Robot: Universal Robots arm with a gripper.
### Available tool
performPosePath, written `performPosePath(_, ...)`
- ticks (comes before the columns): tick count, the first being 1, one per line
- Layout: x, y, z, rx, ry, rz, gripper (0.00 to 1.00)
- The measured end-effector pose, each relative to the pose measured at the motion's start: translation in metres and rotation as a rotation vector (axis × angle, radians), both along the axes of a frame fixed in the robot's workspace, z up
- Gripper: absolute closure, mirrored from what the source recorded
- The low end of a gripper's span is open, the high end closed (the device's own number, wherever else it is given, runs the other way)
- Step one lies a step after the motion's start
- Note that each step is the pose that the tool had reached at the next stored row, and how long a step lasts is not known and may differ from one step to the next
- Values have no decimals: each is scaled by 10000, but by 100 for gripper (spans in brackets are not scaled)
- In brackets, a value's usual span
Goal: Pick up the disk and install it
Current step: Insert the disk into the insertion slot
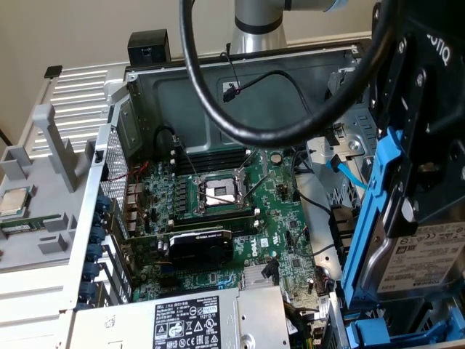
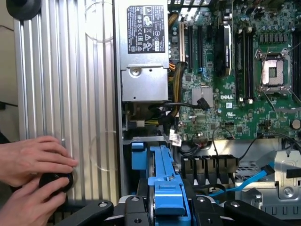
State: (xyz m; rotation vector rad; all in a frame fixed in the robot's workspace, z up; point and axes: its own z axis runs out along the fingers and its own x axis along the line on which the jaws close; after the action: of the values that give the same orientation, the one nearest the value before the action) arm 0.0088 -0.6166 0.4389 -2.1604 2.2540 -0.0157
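Observation:
The disk (image 1: 427,260), a silver drive with a white barcode label, hangs upright at the exterior view's right, clipped in its blue plastic carrier (image 1: 375,218). My gripper (image 1: 408,209) is shut on it from above, over the corner of the open computer case. In the wrist view the carrier's blue edge (image 2: 165,184) sits between my black fingers (image 2: 136,207), with the gripper (image 2: 168,209) just above the drive bay area by the case wall.
The case holds a green motherboard (image 1: 218,211) and a grey power-supply box (image 1: 189,320). A thick black cable (image 1: 218,109) loops across the top. A blue data cable (image 2: 249,181) lies near the bay. A person's hands (image 2: 33,174) rest on the ribbed side panel (image 2: 66,94).

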Motion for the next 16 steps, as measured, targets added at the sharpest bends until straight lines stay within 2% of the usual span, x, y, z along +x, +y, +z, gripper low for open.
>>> performPosePath(5, -2, 4, -33, 2, 0, 2, 63)
performPosePath(16, -11, 14, -42, 1, 2, 80, 63)
